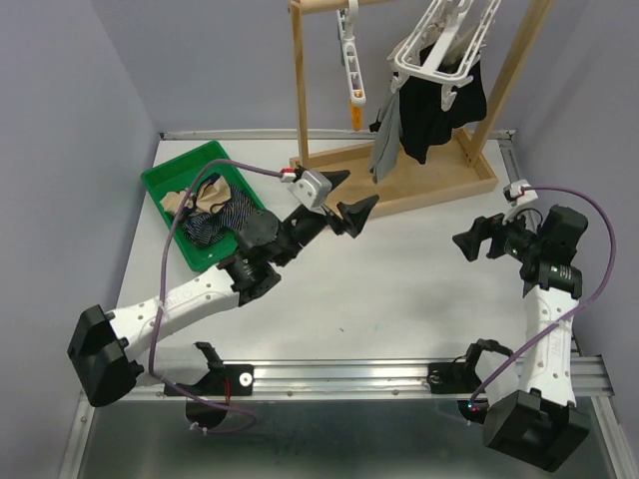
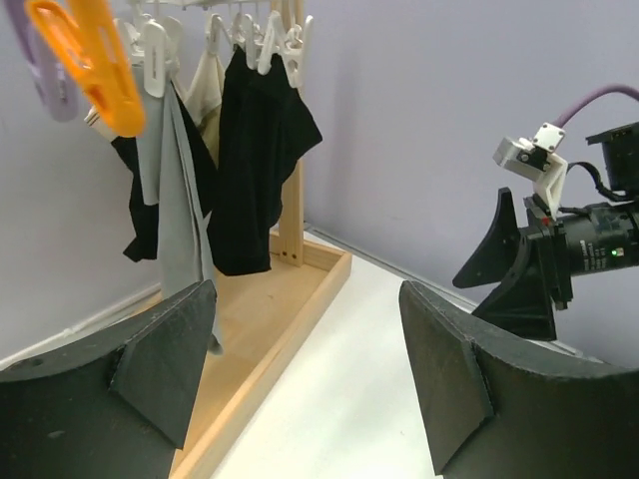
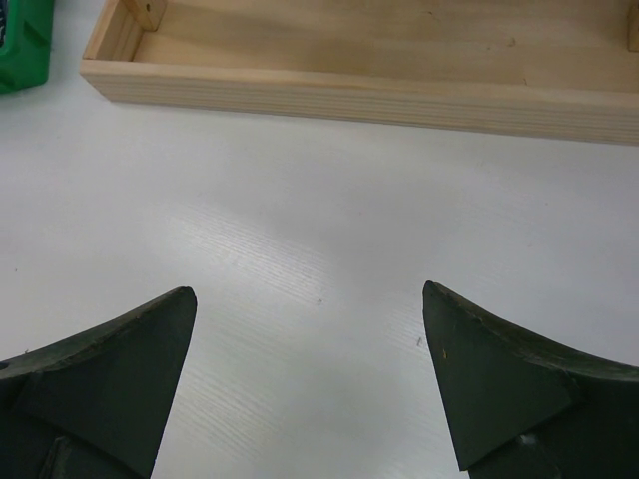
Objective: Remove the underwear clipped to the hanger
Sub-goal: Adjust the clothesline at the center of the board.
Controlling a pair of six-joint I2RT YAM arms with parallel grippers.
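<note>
Bright even lighting, soft shadows, sharp focus, mild glare

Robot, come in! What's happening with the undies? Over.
Left gripper, right gripper open, empty. Black underwear, grey underwear clipped on hanger. Nothing in the way.

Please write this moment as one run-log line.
left claw: open, empty | right claw: open, empty, above table | black underwear, grey underwear: clipped on hanger | striped underwear: in green bin
</note>
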